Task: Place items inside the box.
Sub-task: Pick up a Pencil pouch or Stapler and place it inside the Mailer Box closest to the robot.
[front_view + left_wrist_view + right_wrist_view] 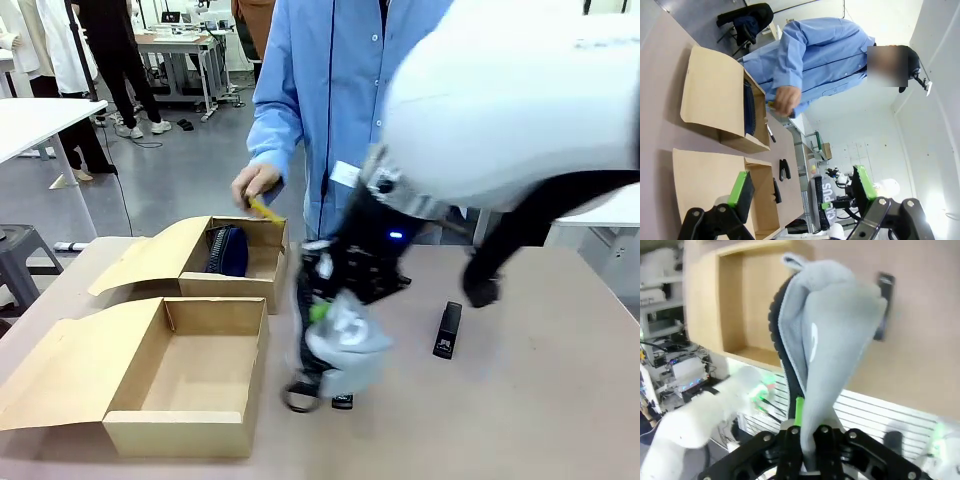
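The right end effector [802, 412] pinches the grey pouch [835, 335], which hangs below it beside the near box [170, 435].

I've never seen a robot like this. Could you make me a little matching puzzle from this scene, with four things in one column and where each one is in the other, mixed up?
Things
1. grey pouch
2. navy pouch
3. yellow knife
4. black stapler

Places
A. lying on the bare table
B. in the person's hand
C. clamped in the right gripper
D. inside the far box

Pairs: 1-C, 2-D, 3-B, 4-A
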Robot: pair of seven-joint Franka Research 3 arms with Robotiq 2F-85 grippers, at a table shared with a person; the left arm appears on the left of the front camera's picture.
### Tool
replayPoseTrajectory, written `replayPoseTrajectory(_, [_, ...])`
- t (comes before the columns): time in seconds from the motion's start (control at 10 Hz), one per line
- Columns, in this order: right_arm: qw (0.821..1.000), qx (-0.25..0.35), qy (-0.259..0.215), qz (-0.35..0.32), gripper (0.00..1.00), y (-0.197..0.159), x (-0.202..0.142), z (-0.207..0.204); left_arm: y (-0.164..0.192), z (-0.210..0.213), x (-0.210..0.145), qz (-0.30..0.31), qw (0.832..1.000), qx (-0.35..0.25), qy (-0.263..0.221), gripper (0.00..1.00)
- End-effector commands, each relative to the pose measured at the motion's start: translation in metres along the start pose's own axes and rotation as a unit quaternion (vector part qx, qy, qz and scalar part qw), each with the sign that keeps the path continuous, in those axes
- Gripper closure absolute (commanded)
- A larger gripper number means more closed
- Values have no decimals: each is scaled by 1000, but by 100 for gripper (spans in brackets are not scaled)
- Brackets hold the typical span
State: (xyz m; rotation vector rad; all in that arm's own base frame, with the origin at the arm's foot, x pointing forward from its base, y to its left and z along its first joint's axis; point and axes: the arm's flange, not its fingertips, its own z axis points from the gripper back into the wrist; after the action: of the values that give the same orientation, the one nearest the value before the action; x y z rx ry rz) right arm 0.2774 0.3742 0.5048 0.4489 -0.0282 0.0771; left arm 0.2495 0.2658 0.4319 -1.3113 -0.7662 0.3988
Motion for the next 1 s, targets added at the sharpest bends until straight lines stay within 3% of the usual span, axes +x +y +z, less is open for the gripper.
replayPoseTrajectory(0.0, [997,46,-45,-43,94,58,39,-36,-1,-1,1,-10,1000,-12,-7,0])
replayPoseTrajectory(0.2, [996,70,-60,-12,94,101,54,-67,-1,-1,1,-10,1000,-12,-7,0])
replayPoseTrajectory(0.3, [993,66,-94,23,94,124,55,-87,-1,-1,1,-10,1000,-12,-7,0])
replayPoseTrajectory(0.4, [994,68,-75,41,94,133,56,-98,-1,-1,1,-10,1000,-12,-7,0])
replayPoseTrajectory(0.5, [994,73,-38,72,94,137,57,-109,-1,-1,1,-10,1000,-12,-7,0])
replayPoseTrajectory(0.6, [994,81,-67,31,94,106,50,-88,-1,-1,1,-10,1000,-12,-7,0])
replayPoseTrajectory(0.9, [994,77,-56,46,94,115,53,-105,-1,-1,1,-10,1000,-12,-7,0])
